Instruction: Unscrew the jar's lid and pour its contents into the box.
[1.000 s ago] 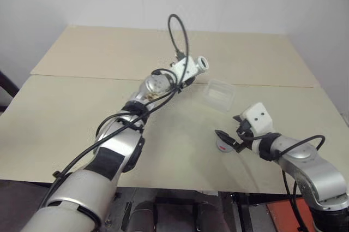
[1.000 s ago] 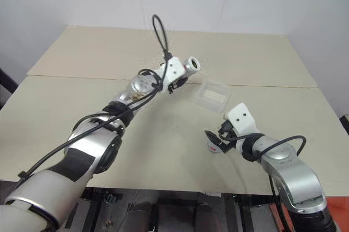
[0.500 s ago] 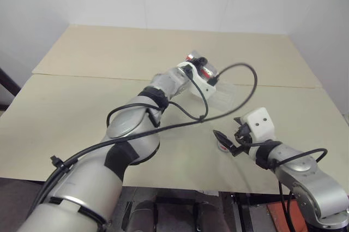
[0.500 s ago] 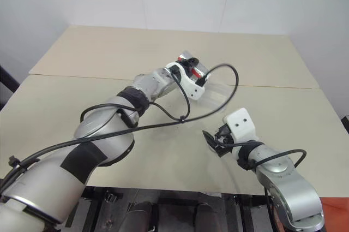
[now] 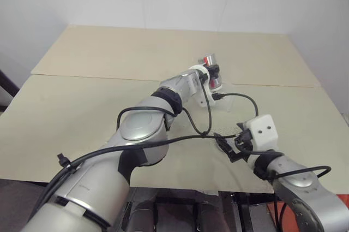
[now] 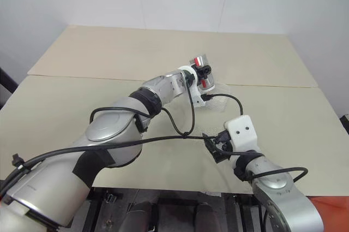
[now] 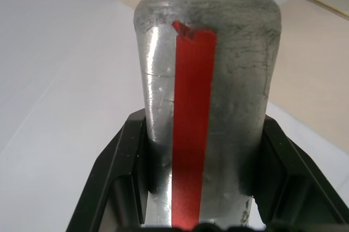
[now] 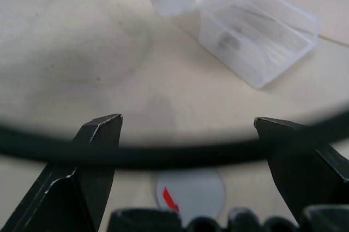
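From the head, the left gripper (image 5: 212, 73) holds the jar (image 5: 210, 71) upturned over the clear box (image 5: 224, 97) at the table's (image 5: 82, 106) seam. Its wrist view adds texture: scuffed silvery metal, a red stripe, black fingers (image 7: 117, 172) clamped on both sides. The right wrist view alone shows the lid (image 8: 191, 195) (flat grey disc, red mark) lying between the right gripper's (image 8: 188, 134) spread fingers, under a black cable (image 8: 163, 153).

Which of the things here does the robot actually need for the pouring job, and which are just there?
For the job:
- jar, gripped in the left fingers above the box
- box
- lid, lying on the table

Just there:
- black cable
- table
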Robot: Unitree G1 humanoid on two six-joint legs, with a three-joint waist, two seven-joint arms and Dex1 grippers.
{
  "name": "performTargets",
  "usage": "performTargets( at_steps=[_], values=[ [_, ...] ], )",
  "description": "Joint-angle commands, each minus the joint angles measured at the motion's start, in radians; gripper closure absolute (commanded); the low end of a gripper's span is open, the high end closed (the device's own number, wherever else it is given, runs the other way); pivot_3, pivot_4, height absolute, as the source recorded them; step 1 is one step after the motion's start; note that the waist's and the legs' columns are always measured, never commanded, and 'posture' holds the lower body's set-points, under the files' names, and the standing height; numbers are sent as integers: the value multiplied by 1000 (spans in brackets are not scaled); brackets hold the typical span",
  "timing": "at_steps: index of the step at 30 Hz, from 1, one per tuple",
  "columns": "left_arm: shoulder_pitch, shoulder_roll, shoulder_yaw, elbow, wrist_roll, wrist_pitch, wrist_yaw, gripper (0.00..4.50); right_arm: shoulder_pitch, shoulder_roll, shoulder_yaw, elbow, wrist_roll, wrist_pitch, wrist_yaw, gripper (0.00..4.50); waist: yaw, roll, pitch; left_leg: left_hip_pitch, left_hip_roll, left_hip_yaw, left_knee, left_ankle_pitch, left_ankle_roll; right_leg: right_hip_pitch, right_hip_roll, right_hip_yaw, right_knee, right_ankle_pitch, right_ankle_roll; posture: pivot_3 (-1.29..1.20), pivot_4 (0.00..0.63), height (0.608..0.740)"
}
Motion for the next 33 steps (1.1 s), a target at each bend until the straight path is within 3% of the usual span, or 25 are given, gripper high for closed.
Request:
performTargets(
  at_steps=[1,6,17,23,27,33],
  values=[
    [-41,7,43,0,-37,27,-23,2408,1,-1,-30,-47,-7,1,-9,23,0,0,0,0,0,0,0,0,0,0,0,0,0,0,0,0,150,740],
    [-10,16,216,-6,-191,29,-89,2408,-5,-13,-30,-24,-9,-10,3,23,0,0,0,0,0,0,1,0,0,0,0,0,0,0,0,0,150,740],
    [70,45,950,-47,-845,97,-276,2408,-51,-30,-26,32,-4,-41,39,23,-4,0,0,1,0,-1,4,0,0,1,0,0,4,0,0,0,150,740],
    [155,63,1230,-91,-1138,41,-476,2408,-74,-37,-9,63,-8,-76,65,23,-3,1,0,2,0,-1,4,0,0,3,0,0,4,0,0,0,150,740],
    [297,70,1320,-162,-1276,-41,-650,2408,-105,-55,18,110,-13,-110,96,23,-5,1,-1,5,0,-1,4,0,0,5,0,0,4,1,0,0,150,740],
    [532,60,1321,-294,-1334,-188,-645,2408,-157,-68,58,182,-19,-154,137,23,-15,1,-1,7,0,-1,4,0,0,6,0,1,5,1,-1,0,150,740]
  ],
)
